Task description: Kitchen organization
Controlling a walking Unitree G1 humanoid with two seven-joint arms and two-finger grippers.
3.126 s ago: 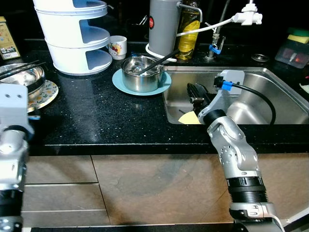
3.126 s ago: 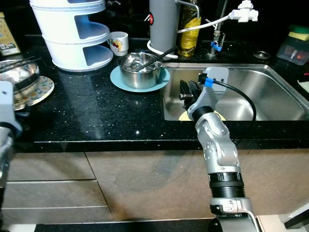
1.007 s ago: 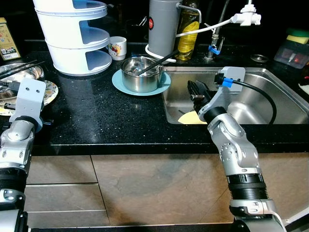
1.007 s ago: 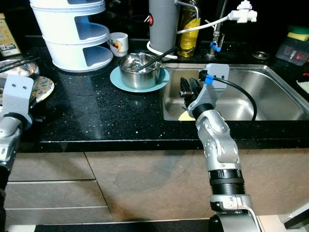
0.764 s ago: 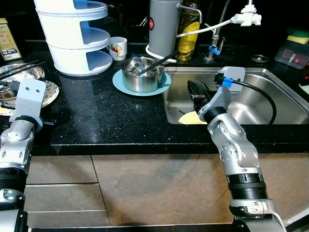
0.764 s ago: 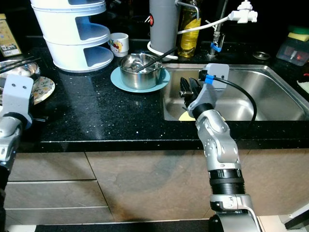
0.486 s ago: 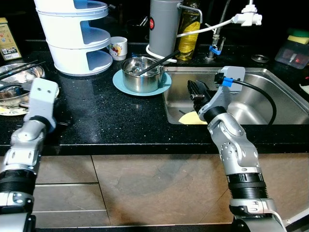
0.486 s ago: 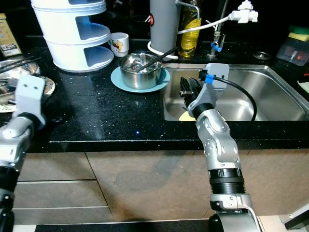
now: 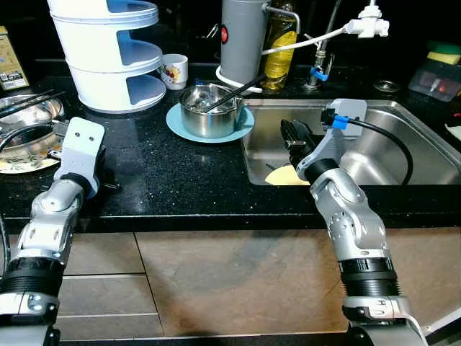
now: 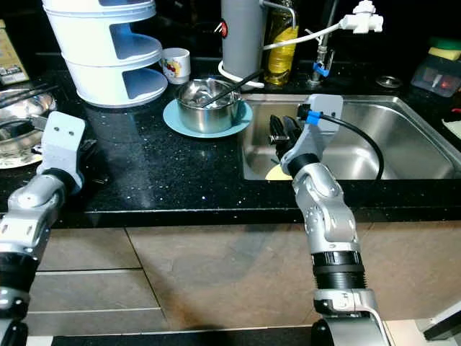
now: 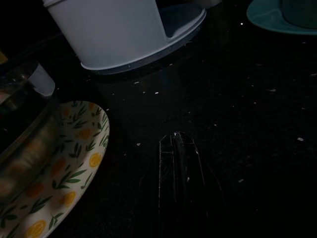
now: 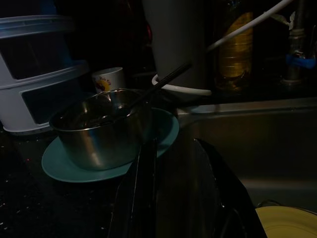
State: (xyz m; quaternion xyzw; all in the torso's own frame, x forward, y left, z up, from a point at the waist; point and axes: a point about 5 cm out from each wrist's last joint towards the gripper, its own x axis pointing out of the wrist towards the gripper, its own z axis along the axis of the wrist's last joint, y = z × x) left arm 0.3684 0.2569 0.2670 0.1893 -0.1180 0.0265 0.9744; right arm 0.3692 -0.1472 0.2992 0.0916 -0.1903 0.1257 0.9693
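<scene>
A steel bowl (image 9: 205, 109) with black chopsticks leaning in it sits on a teal plate (image 9: 239, 128) beside the sink (image 9: 410, 148). A yellow plate (image 9: 282, 175) lies at the sink's front left corner. My right gripper (image 9: 294, 133) hovers open just inside the sink's left end, above the yellow plate, pointing past the bowl's right side. My left gripper (image 11: 177, 141) is shut and empty, low over the black counter. It lies just right of a leaf-patterned plate (image 11: 79, 168) that holds a second steel bowl (image 9: 25, 115).
A white tiered rack (image 9: 108, 58) stands at the back left with a small mug (image 9: 175, 71) beside it. Behind the teal plate are a grey canister (image 9: 243, 36), an oil bottle (image 9: 281, 43) and the faucet (image 9: 371, 21). Bare black counter (image 9: 166, 173) lies between the arms.
My left arm has swung right and forward from the counter's left edge, past the patterned plate. The right arm and all dishes have stayed put.
</scene>
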